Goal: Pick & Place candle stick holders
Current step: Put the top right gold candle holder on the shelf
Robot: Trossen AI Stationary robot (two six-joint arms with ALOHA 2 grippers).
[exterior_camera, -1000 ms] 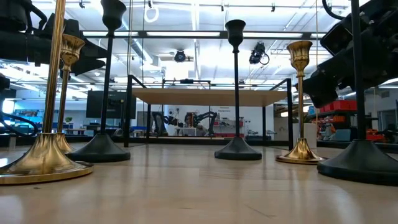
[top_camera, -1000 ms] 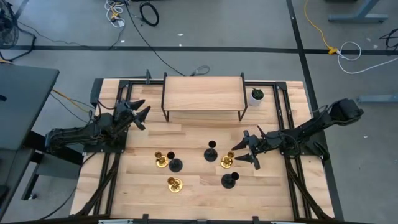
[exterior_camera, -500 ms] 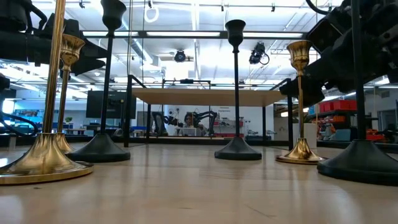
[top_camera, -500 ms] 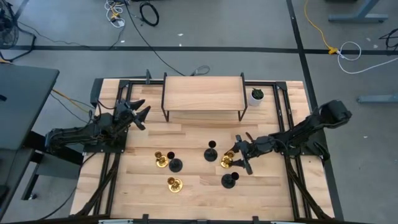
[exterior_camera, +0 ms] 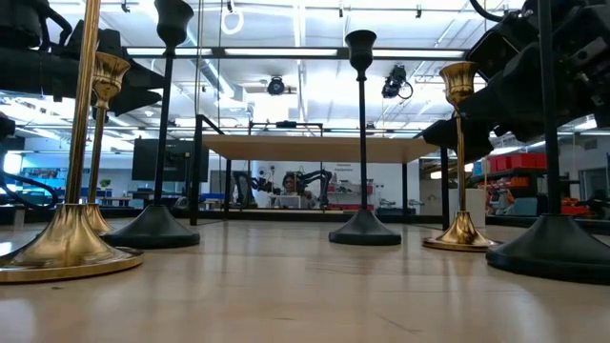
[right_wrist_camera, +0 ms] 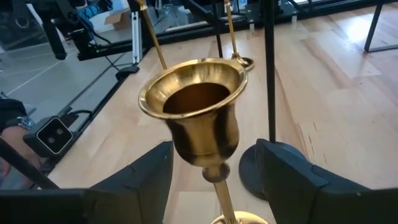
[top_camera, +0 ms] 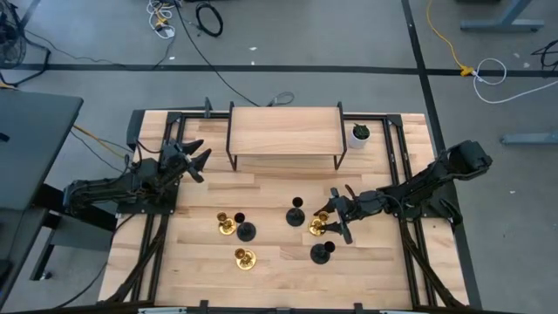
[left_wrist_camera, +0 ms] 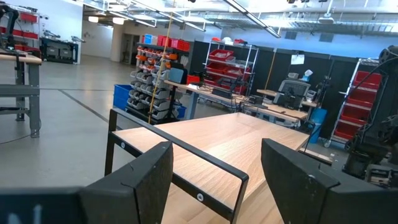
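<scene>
Between right end effector [right_wrist_camera: 214, 186] fingers: gold holder [right_wrist_camera: 198, 118] | base cropped

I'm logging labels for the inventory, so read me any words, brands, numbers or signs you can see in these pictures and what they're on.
No text can be read in any view.
Sign on the dark wall behind the shelving, left wrist view: too small and blurred to read.
Gold candle stick holder between the right gripper's fingers: no marking visible.

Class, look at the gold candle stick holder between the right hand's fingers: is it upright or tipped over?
Upright. The gold candle stick holder stands with its cup facing up on a vertical stem, base flat on the table; the right hand brackets the stem, fingers open.
</scene>
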